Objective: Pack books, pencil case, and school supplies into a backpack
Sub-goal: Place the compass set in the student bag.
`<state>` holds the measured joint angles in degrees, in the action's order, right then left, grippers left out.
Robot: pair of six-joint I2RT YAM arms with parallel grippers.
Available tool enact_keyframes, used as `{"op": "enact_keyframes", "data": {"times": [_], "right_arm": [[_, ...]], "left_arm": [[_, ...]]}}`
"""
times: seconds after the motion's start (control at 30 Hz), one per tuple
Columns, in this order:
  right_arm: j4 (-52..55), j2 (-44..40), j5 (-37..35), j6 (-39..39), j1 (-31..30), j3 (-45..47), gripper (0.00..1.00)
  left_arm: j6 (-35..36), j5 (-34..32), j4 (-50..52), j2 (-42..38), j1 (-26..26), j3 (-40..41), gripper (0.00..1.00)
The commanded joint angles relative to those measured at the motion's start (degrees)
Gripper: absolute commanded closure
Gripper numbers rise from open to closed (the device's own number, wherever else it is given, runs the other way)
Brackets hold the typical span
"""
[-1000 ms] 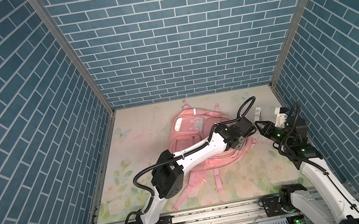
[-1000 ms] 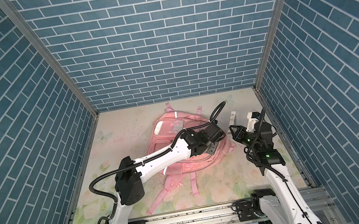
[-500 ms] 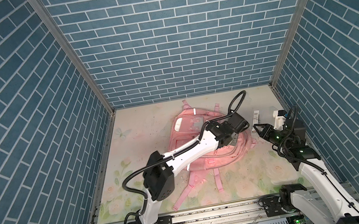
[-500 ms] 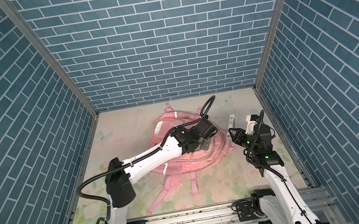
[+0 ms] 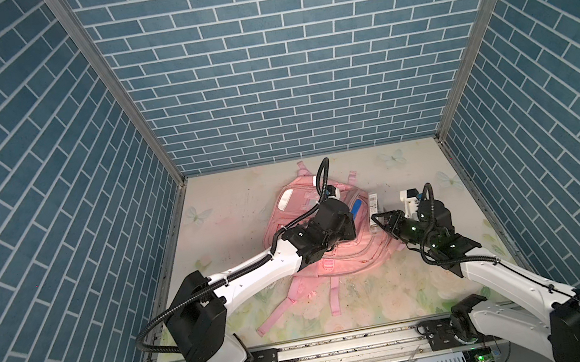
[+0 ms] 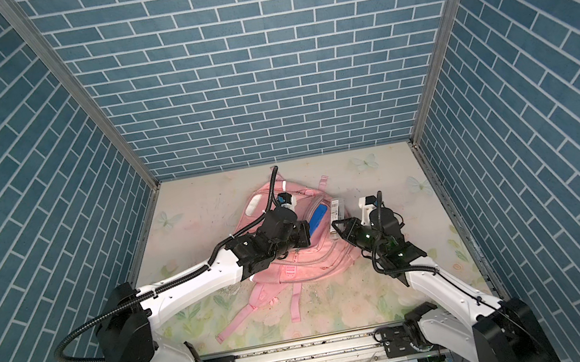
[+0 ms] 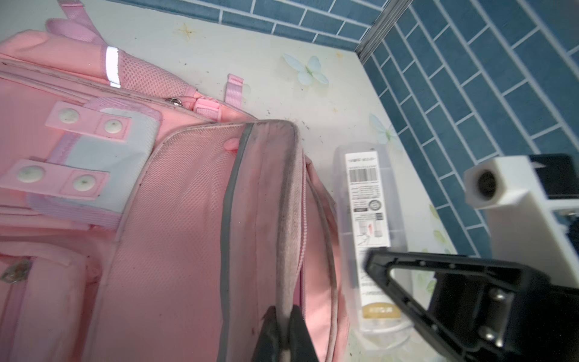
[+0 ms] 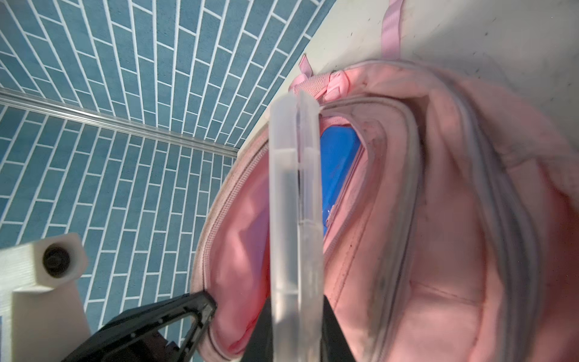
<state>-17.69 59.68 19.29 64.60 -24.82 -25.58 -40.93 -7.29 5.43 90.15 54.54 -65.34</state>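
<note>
Backpack (image 5: 338,261) lies flat on the tabletop (image 5: 229,208), centre of both top views, main mouth facing frame right.

Left claw (image 7: 283,315) is closed, pinching the grey-trimmed rim of the mouth at bottom centre of the left wrist view. Thin bite of fabric only.

Right claw (image 8: 296,326) is clamped on one end of the translucent pencil case (image 8: 294,203). The case sticks out long, lying along the mouth just outside the rim. Can't tell whether it touches the tabletop.

A blue item (image 8: 340,163) is already inside, at the far end of the gap.

Risks, as I judge them:
- Fabric slips from the left pinch; the rim drops and the mouth shuts across the case.
- The case is smooth plastic held by its end, so any nudge at the free tip could swivel it in the grip.
- The free tip may snag the zipper edge or butt against the blue item.
- The claws sit very near each other; a sideways entry could knock them together.
</note>
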Motion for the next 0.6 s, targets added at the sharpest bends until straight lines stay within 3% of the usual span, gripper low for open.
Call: {"op": "enact_keyframes", "data": {"times": [0.0, 0.4, 0.57], "right_arm": [[-8.01, 2.77, -5.51, 8.78, -2.1, -0.23, 0.93], [-10.89, 15.04, -7.6, 16.26, -4.42, -3.09, 0.93], [-12.78, 21.52, -3.54, 15.77, -5.32, -6.2, 0.94]], "left_arm": [[-3.02, 0.15, -8.62, -2.28, -0.18, 1.52, 1.0], [-2.56, 1.23, -10.38, -1.99, 1.22, 2.62, 1.0], [-2.59, 2.38, -12.19, -1.87, 1.34, 3.73, 1.0]]}}
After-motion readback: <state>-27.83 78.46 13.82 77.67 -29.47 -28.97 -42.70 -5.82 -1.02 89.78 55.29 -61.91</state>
